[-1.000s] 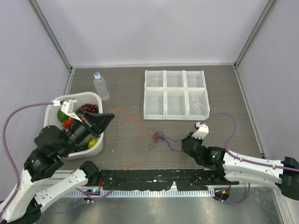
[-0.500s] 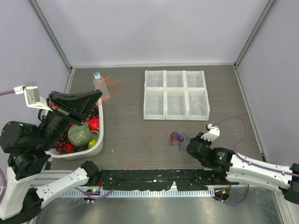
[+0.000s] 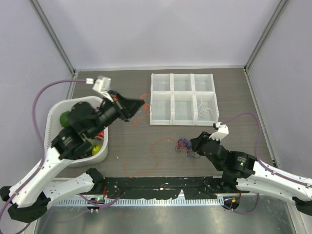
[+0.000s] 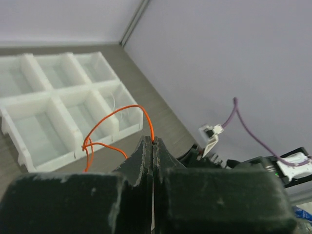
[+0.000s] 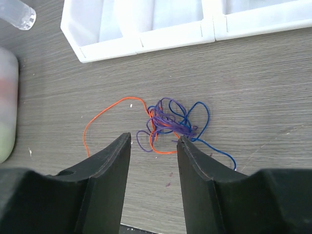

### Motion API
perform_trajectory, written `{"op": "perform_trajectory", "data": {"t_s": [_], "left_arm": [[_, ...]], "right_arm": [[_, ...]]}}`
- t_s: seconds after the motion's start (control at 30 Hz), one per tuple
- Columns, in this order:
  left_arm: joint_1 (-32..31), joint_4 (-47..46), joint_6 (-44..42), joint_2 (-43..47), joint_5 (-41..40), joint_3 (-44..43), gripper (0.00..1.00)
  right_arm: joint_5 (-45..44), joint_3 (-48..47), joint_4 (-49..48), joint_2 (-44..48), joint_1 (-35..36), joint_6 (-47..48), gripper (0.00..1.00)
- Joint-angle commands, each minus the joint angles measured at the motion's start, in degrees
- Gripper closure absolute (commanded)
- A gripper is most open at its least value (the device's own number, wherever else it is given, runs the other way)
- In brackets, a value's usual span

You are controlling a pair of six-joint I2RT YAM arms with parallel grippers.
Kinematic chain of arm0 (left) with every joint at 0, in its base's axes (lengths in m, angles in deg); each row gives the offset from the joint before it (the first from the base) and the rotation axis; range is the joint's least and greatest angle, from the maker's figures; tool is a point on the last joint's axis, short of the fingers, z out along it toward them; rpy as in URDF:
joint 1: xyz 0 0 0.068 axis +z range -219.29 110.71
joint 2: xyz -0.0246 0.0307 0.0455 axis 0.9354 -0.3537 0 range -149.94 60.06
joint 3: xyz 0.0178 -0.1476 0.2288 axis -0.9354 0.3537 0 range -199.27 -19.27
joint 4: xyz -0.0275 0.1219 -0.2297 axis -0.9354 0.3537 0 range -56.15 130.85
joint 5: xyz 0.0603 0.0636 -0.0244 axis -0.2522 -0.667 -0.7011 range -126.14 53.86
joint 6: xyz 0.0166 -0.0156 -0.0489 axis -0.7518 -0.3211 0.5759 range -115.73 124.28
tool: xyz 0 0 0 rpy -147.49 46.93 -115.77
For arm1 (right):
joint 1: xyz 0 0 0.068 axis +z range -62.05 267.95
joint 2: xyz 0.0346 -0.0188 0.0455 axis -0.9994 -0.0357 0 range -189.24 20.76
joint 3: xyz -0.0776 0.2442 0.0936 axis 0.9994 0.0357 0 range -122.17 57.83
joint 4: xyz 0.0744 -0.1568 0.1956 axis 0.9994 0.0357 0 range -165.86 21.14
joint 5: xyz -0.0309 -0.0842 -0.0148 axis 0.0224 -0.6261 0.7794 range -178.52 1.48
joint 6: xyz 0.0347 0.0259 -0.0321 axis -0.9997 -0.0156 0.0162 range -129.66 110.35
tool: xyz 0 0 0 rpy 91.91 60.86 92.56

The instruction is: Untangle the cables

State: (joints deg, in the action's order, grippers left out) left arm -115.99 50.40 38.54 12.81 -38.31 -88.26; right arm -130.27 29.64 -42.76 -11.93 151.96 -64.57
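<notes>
Knot of orange, purple and blue cables on table, just in front of 6-compartment tray; trails 1 orange strand leftward toward near edge. Right gripper spread wide above knot, gripping nothing. Left gripper pinched tight on 1 orange cable, looping up beside tray.

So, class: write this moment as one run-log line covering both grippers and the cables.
left gripper: shut on thin orange-red wire, held aloft | right gripper: open, aimed at purple-blue-orange wire tangle on wood-grain table | untangling: unfinished
</notes>
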Motion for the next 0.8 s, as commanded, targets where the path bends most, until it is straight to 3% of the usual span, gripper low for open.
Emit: {"op": "perform_trajectory", "data": {"t_s": [0.0,0.27,0.4,0.57,0.77], "left_arm": [[0.2,-6.4,3.2,-6.2,1.9,3.1,1.0],[0.2,-23.5,7.8,-23.5,9.0,5.5,1.0],[0.5,-26.1,6.5,-34.1,9.9,1.6,1.0],[1.7,-27.1,4.7,-46.5,9.3,-4.8,1.0],[4.2,-28.6,5.6,-55.0,10.2,-11.3,1.0]], "right_arm": [[1.2,-3.5,5.3,3.8,0.1,-0.1,0.51],[5.4,-4.2,5.2,21.6,0.0,5.9,0.47],[7.8,-4.5,4.6,30.9,0.0,6.6,0.45],[10.7,-6.3,6.2,31.8,0.1,6.3,0.45],[11.2,-7.3,6.7,27.6,0.1,6.7,0.45]]}}
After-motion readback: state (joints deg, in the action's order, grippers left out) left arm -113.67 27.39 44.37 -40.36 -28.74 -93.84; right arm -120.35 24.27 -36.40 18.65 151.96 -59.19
